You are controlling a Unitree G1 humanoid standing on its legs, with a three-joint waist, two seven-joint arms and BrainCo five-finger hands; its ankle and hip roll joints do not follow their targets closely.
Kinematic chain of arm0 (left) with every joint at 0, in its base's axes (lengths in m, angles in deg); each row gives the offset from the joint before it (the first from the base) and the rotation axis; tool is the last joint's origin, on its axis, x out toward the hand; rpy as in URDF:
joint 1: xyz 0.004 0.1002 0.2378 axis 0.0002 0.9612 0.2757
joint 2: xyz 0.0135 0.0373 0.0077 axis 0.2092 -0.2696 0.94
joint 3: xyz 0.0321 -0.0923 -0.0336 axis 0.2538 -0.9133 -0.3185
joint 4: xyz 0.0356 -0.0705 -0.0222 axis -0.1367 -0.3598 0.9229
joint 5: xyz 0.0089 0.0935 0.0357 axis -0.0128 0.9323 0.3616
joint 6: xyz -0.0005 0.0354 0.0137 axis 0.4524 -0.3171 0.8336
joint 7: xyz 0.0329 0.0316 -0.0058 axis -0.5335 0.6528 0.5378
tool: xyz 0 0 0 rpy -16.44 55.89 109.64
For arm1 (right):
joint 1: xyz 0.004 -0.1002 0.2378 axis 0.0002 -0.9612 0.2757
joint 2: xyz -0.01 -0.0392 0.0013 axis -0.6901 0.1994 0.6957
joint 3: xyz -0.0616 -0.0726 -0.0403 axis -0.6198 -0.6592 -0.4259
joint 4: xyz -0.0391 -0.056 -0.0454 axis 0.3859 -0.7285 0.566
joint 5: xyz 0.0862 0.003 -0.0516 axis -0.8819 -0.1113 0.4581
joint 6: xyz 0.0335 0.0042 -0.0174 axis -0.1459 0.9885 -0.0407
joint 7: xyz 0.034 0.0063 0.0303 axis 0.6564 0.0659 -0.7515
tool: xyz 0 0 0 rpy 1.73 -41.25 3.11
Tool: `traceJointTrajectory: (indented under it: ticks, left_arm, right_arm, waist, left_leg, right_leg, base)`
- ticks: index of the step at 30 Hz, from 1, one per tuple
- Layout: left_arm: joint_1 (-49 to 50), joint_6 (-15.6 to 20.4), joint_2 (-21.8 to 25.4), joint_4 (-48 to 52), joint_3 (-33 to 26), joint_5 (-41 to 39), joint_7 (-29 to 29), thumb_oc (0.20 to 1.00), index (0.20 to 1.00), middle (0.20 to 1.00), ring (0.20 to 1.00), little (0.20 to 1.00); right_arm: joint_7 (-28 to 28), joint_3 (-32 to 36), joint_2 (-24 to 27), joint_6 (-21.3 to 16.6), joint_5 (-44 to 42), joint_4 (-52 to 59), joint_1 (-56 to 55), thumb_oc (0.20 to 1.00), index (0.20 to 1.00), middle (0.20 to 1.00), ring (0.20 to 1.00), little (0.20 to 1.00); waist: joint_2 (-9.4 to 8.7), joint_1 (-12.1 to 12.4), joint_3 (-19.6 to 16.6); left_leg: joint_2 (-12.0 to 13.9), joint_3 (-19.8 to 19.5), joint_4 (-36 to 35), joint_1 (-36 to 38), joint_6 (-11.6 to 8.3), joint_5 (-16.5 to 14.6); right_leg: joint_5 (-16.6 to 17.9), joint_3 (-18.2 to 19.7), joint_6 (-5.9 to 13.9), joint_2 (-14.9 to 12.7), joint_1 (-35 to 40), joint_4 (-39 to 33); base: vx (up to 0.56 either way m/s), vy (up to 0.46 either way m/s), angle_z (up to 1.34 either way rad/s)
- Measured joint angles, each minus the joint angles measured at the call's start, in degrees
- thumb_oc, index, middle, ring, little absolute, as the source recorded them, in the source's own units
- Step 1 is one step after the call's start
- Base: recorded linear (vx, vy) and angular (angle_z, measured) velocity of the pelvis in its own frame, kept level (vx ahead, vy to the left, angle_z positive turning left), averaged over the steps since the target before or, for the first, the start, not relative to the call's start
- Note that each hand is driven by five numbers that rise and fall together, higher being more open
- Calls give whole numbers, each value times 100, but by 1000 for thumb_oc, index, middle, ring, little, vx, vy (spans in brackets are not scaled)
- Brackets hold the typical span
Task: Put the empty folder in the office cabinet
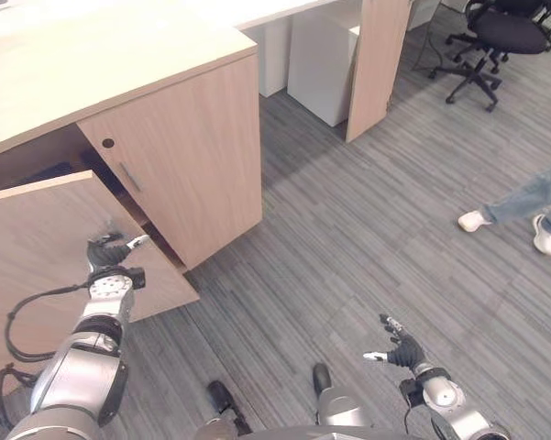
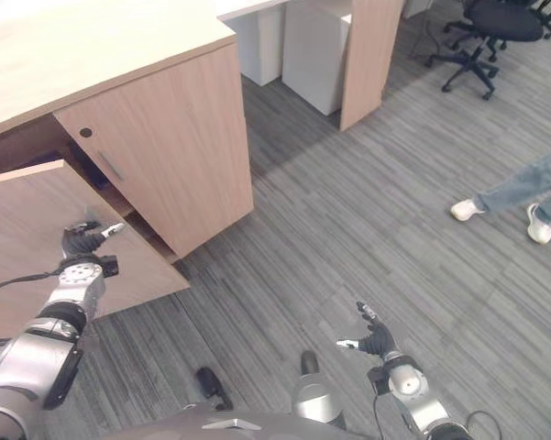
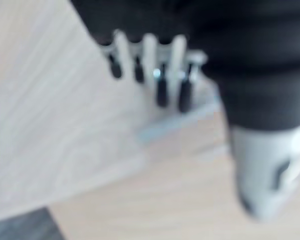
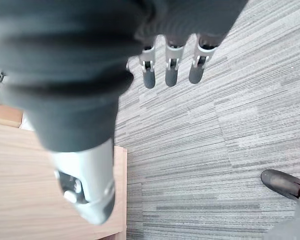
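Left eye view: cabinet door (image 1: pixel 37 247) swung open.

I see my left arm (image 1: pixel 78 371), next to the cabinet door (image 1: pixel 37 229), as a silver-grey shell. Its left hand (image 1: pixel 110 249) wears a dark ribbed cover, with silver fingers (image 3: pixel 162 75) tipped dark. My right hand (image 1: pixel 402 348), well away from that door, matches it.
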Motion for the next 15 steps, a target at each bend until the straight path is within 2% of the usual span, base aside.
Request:
traceJointTrajectory:
  ticks: [3,9,11,12,13,15]
  left_arm:
    - [48,-2,-67,8,-1,-31,45,1000,1000,1000,1000,1000]
    - [504,-15,-383,220,-11,-115,1,1000,1000,1000,1000,1000]
    - [1008,-20,-769,523,1,-110,-83,1000,1000,1000,1000,1000]
    - [1543,-6,-1157,727,28,-66,-103,1000,1000,1000,1000,1000]
    - [1543,-6,-1157,727,28,-66,-103,1000,1000,1000,1000,1000]
    - [2397,-52,-1822,871,125,-51,-115,1000,1000,1000,1000,1000]
  right_arm:
    - [22,-3,19,-2,0,-4,11,1000,1000,1000,1000,1000]
    - [122,-6,11,-8,1,-7,13,1000,1000,1000,1000,1000]
    - [170,-18,-46,-7,43,-8,-5,1000,1000,1000,1000,1000]
    - [200,-17,-99,-5,45,-5,5,1000,1000,1000,1000,1000]
    - [200,-17,-99,-5,45,-5,5,1000,1000,1000,1000,1000]
    - [273,12,-243,17,47,-8,23,1000,1000,1000,1000,1000]
  waist:
    - [95,13,38]
    - [66,146,32]
    - [54,250,31]
    - [54,348,31]
    - [54,348,31]
    - [29,516,18]
  left_leg:
    - [33,-65,1,-61,-56,39]
    - [39,-158,2,-110,-92,73]
    - [31,-234,3,-105,-50,93]
    - [25,-271,3,-81,-38,85]
    - [25,-271,3,-81,-38,85]
    - [16,-376,3,-78,-65,61]
  right_leg:
    - [-84,-38,-6,23,-31,-24]
    - [-3,-114,-19,80,-19,15]
    - [-3,-205,-19,83,32,16]
    - [-4,-234,-19,83,76,16]
    - [-4,-234,-19,83,76,16]
    - [-18,-354,-39,88,140,16]
  base:
    - [-18,-50,8]
    - [-48,-65,8]
    - [-45,-44,16]
    - [-41,-35,9]
    - [-33,-24,14]
    - [-12,-24,21]
